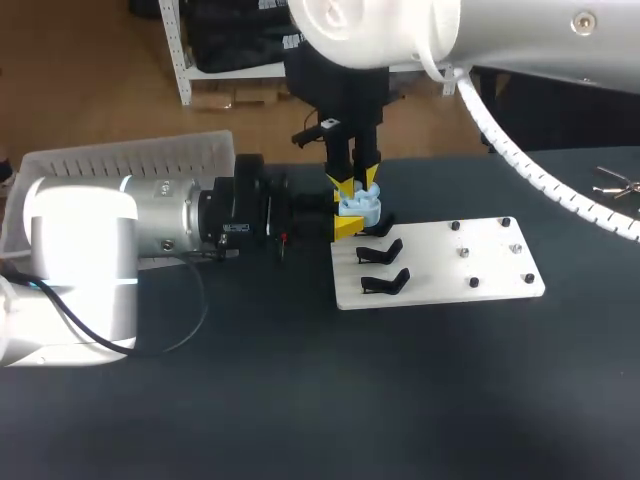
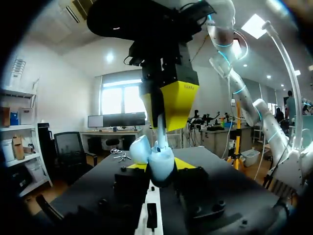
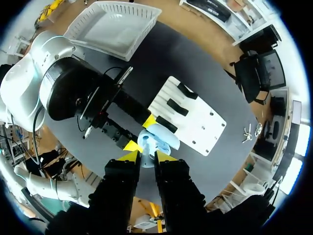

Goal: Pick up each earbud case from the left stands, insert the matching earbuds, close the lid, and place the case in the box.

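Blue case (image 1: 358,207), one, sits in left claw (image 2: 159,169) by three stands (image 3: 177,106).

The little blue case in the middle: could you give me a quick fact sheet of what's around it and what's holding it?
case: pale blue, lid looks open, over the white board's left edge
left gripper: shut on the case from both sides
right gripper: directly above the case, pointing down
board: white, flat on the table
stands: black, in a row on the board's left side
basket: white, behind the left arm
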Robot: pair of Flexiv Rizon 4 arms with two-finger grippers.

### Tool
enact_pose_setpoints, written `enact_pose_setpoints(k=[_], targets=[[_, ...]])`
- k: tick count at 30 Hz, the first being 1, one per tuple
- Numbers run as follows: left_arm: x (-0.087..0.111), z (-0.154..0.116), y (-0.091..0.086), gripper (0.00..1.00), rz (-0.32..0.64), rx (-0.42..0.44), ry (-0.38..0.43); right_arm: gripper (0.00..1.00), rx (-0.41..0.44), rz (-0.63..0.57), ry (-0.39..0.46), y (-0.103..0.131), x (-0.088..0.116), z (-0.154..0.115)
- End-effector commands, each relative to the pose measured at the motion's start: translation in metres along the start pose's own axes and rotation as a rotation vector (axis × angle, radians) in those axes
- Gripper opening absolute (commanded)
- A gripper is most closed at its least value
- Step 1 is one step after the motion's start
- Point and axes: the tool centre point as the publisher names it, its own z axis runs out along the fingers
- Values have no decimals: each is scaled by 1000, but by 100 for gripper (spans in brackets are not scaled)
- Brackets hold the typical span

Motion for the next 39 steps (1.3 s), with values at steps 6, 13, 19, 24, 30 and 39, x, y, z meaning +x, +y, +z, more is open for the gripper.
enact_pose_setpoints(k=[6, 13, 19, 24, 30, 39], targets=[[1, 1, 1, 0, 1, 0, -2, 0, -2, 0, 10, 0, -4, 2], [1, 1, 1, 0, 1, 0, -2, 0, -4, -2, 11, 2, -5, 4], [1, 1, 1, 0, 1, 0, -2, 0, -6, 1, 9, 2, -4, 5], [1, 1, 1, 0, 1, 0, -2, 0, -8, 4, 9, 2, -4, 6], [1, 1, 1, 0, 1, 0, -2, 0, -9, 4, 10, 2, -3, 7], [1, 1, 1, 0, 1, 0, -2, 0, -16, 2, 9, 2, -4, 9]])
